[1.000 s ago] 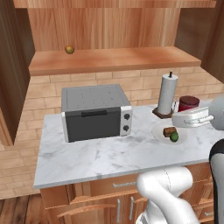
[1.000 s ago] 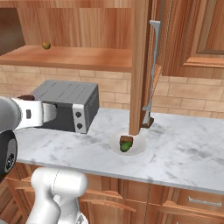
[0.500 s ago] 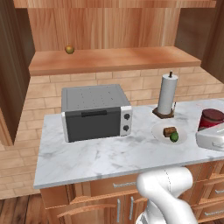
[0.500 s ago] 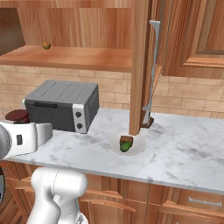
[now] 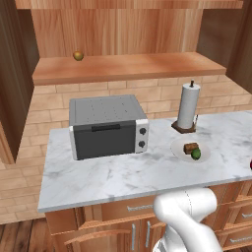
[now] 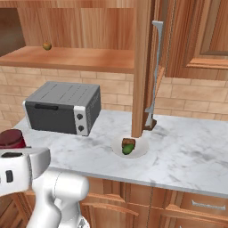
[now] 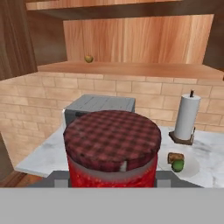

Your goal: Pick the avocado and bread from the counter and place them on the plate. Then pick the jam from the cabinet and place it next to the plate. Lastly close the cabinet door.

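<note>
Left base view: arm has swung away to the right since a second ago; then the white hand hung over the right end of the counter (image 5: 123,172) by the paper towel holder (image 5: 187,107), now a sliver of red shows at the right edge, probably the jam. Plate (image 5: 178,146) now unobstructed, right of the toaster oven (image 5: 107,126), with bread (image 5: 190,147) and avocado (image 5: 196,154) on it, touching or nearly so. Yellowish fruit (image 5: 78,55) sits on the cabinet shelf (image 5: 128,67).

Right base view: hand has dropped low and near, to the left; jam (image 6: 11,139) is held between its fingers, on its far side, off the counter's near edge, well apart from the plate. Cabinet door (image 6: 156,67) stands open, edge-on.

Hand view: jar with checked lid sits close before the camera, between the fingers. Gripper (image 7: 113,176) closed around it; fingertips hidden behind the jar.

Judgement: first two placements done; jam is out of the cabinet and in carry, placing beside plate next, door after.
</note>
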Controlling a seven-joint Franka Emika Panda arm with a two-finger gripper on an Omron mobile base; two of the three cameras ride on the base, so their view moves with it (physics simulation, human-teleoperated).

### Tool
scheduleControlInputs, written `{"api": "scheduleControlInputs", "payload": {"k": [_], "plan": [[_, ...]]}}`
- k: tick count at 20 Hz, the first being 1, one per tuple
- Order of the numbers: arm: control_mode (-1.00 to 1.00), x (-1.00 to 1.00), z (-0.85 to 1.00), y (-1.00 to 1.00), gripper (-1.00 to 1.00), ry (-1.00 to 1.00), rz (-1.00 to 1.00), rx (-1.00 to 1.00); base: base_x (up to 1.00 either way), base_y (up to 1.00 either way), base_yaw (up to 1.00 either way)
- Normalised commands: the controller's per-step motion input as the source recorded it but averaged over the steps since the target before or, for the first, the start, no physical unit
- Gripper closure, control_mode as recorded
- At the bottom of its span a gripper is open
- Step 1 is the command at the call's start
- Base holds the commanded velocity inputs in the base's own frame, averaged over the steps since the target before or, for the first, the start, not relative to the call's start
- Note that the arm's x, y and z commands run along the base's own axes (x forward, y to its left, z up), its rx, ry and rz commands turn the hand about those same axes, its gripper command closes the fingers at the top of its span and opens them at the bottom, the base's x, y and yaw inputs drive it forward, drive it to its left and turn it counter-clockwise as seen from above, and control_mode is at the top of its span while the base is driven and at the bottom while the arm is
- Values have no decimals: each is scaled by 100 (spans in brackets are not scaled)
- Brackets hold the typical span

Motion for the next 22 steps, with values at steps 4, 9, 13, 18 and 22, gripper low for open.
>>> {"api": "scheduleControlInputs", "payload": {"k": [4, 9, 13, 18, 22], "plan": [[-100, -48, 0, -28, 100, -2, 0, 0, 0, 0, 0], [-100, -34, -3, -24, 100, -6, 0, 0, 0, 0, 0], [-100, -21, -4, -21, 100, -9, 0, 0, 0, 0, 0], [-100, -7, -7, -15, 100, -9, 0, 0, 0, 0, 0], [-100, 0, -11, -3, 100, -7, 1, 0, 0, 0, 0]]}}
